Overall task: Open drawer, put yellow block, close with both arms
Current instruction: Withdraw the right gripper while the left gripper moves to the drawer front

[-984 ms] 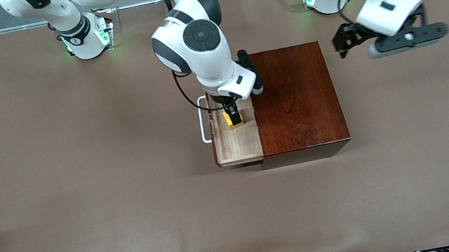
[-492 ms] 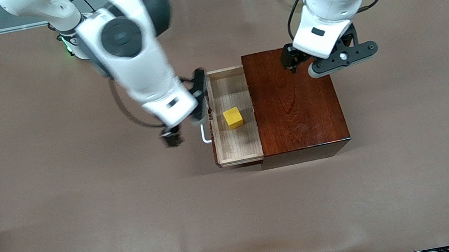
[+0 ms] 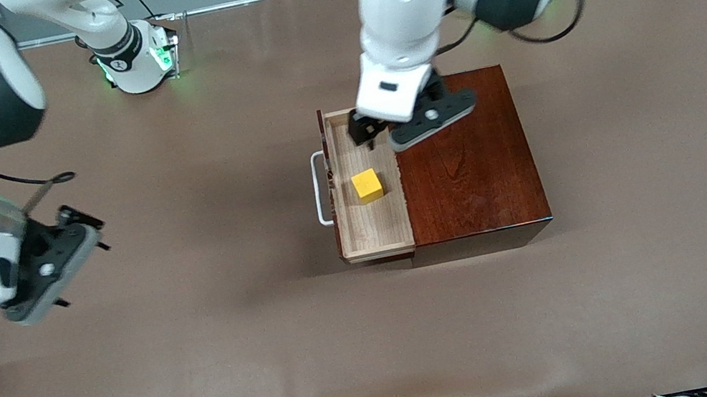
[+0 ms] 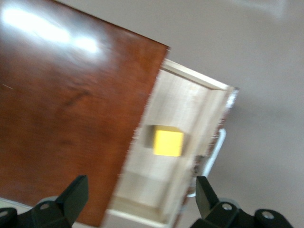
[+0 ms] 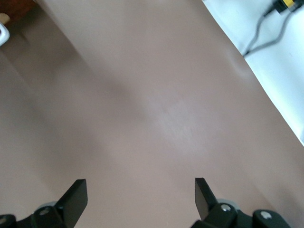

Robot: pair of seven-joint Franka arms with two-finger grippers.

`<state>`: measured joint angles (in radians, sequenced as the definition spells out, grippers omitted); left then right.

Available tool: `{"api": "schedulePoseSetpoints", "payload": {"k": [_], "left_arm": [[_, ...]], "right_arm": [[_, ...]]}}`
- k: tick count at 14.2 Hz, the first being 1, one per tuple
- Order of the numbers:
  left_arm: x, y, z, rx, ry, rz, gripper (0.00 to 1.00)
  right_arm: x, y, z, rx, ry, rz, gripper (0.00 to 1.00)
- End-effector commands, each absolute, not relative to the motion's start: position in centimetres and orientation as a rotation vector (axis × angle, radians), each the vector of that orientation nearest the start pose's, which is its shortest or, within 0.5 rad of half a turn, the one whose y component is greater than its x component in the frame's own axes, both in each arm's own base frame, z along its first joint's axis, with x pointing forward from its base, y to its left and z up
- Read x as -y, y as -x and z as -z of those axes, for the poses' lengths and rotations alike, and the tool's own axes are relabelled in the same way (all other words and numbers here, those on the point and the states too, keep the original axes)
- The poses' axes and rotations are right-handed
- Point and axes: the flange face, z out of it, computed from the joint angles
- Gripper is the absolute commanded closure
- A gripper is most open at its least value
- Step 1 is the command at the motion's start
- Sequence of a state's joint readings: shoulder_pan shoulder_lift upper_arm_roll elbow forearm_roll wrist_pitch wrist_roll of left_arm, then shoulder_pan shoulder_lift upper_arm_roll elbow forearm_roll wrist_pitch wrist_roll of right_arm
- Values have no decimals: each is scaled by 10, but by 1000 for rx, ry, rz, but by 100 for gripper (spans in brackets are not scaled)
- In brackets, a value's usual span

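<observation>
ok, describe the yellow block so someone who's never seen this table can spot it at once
Find the dark reddish-brown wooden box mid-table. Its drawer is pulled out toward the right arm's end, showing a pale wood interior. The yellow block sits on that floor: a small bright cube, the only loose thing and the only yellow there.

Box (image 3: 466, 157) top is seen as glossy lacquered reddish-brown wood, glare visible. Drawer (image 3: 372, 224) interior: pale raw-looking wood, matt, grain shown. Yellow block (image 3: 367, 186): smooth, matt. Tabletop (image 3: 209, 369) is covered in matt brown sheet, slightly wrinkled. Arm shells: glossy white plastic.
</observation>
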<state>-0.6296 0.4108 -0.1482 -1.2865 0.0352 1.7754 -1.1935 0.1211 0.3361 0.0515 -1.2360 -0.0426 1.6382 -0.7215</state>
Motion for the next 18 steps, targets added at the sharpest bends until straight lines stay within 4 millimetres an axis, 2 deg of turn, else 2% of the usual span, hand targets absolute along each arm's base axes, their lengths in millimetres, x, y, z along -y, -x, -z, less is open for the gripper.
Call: {"api": "schedulePoseSetpoints", "payload": {"k": [1,4,6,8,9,12,15,17,18], "left_arm": [[517,-512,-503,881,3155,83,0],[565,-501,-475,995,3126,225,0],[595,-488,-452,1017,3126,332,0],[608,-490,-433,1128,3142,366,0],[615,-487,-425,1147,3150,377,0],[639,-471,-390,1140,3156,427,0],[655,-459,-358,1152,3144,484,0],[659,-455,-337,1151,3124,497,0],[661,-454,-336,1147,3125,501,0]], "right_arm": [[-78,-624,-606,1275,2915,102,0],[-56,-592,-624,1032,3016,98,0],[-26,-570,-633,898,3064,99,0],[0,-539,-643,746,3110,107,0],[11,-531,-646,607,3137,109,0],[19,-527,-645,315,3168,68,0],[14,-520,-643,-7,3163,-10,0],[17,-516,-643,-100,3084,-37,0],[18,-511,-649,-104,3069,-30,0]]}}
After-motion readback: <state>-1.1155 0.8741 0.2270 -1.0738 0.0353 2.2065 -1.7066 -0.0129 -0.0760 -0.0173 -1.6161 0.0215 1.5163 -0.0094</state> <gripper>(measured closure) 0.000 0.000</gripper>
